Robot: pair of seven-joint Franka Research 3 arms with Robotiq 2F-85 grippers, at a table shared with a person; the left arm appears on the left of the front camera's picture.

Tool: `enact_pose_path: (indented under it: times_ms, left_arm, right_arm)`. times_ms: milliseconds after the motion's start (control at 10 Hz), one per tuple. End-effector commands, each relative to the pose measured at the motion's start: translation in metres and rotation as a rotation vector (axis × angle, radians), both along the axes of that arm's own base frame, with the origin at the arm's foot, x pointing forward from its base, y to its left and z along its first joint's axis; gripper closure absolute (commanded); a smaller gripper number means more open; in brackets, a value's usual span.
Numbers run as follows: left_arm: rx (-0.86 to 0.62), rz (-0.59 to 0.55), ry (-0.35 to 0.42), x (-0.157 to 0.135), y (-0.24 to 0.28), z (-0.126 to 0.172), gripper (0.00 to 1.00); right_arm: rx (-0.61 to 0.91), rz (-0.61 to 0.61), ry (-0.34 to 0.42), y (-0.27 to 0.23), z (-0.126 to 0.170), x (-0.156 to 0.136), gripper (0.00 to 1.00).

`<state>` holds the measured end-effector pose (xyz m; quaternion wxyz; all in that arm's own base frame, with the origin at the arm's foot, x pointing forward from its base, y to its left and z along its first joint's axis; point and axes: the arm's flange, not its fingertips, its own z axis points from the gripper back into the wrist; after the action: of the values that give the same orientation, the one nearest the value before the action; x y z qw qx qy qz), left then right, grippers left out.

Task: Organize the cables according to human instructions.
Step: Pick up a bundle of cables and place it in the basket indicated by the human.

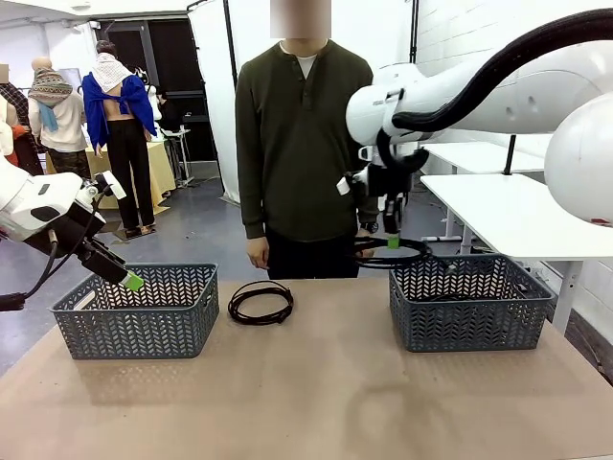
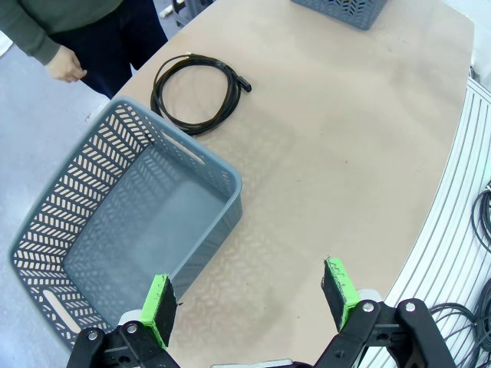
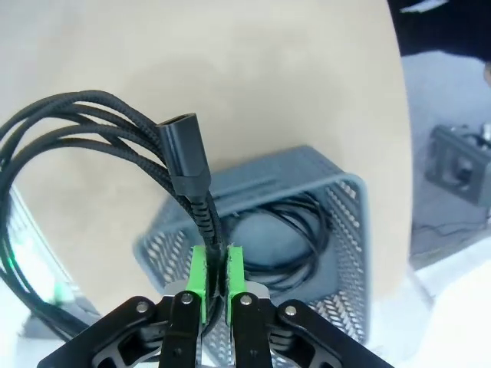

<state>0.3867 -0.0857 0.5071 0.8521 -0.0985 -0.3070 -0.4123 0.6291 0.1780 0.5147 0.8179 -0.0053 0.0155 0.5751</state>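
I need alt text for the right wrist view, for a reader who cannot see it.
The right gripper is shut on a coiled black braided cable, holding it above a grey plastic lattice basket on the tan table. A second black cable coil already lies inside that basket.

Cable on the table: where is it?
Front view: the coiled cable lies between the left basket and right basket, nearer the left, by the table's far edge.

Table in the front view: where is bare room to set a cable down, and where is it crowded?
Bare: the table's near strip, the left basket's floor, and the gap between loose coil and right basket. Crowded: right basket, cable inside, right pincer holding another coil above.
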Motion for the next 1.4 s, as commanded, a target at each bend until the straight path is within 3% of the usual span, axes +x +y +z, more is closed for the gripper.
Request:
enact_pose_path:
  times_ms: [0,200,500,900,1300]
  left_arm:
    - [-0.016,0.002,0.0,0.002,0.002,-0.001,0.0]
    - [-0.016,0.002,0.0,0.002,0.002,-0.001,0.0]
    - [-0.016,0.002,0.0,0.002,0.002,-0.001,0.0]
    - [-0.016,0.002,0.0,0.002,0.002,-0.001,0.0]
    - [-0.016,0.002,0.0,0.002,0.002,-0.001,0.0]
  right_arm:
    - [-0.02,0.144,-0.067,-0.034,0.007,0.007,1.0]
    - [-0.06,0.199,-0.153,-0.067,0.005,0.016,1.0]
    - [-0.057,0.211,-0.134,-0.109,-0.01,0.036,1.0]
    - [-0.035,0.175,-0.102,-0.123,-0.031,0.063,1.0]
    - [-0.06,0.165,-0.095,-0.124,-0.036,0.053,1.0]
